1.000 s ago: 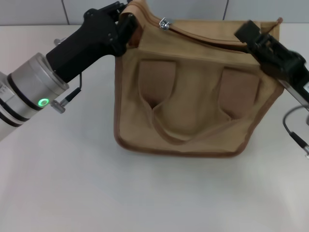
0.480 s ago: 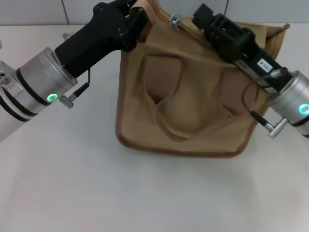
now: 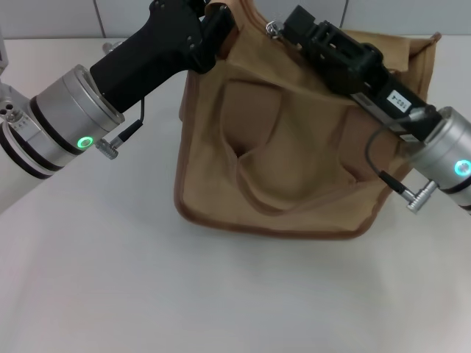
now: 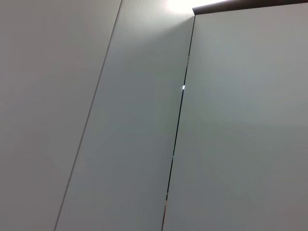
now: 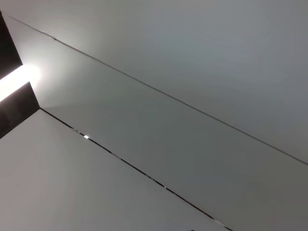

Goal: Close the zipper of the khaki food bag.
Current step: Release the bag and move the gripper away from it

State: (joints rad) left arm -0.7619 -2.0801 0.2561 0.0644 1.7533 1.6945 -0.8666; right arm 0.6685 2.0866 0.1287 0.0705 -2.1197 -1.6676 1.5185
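Reaching across the khaki food bag [image 3: 294, 147], which stands at the middle of the tabletop [image 3: 110, 279], the right tool [image 3: 283, 28] sits at the silver slider of the zipper [image 3: 273, 29], at twelve o'clock on the bag; whether it has gripped the pull I cannot tell. The left tool [image 3: 213, 18] holds the bag's eleven o'clock corner, clamped on the fabric. Next, judged: drag the slider toward two o'clock while the left tool braces.

One khaki bag [image 3: 294, 147], one zipper [image 3: 274, 29] with one little silver slider, two loop handles, one in front [image 3: 283, 198], two robot arms, two tools, left tool [image 3: 210, 26], right tool [image 3: 294, 26], one white surface [image 3: 147, 294]
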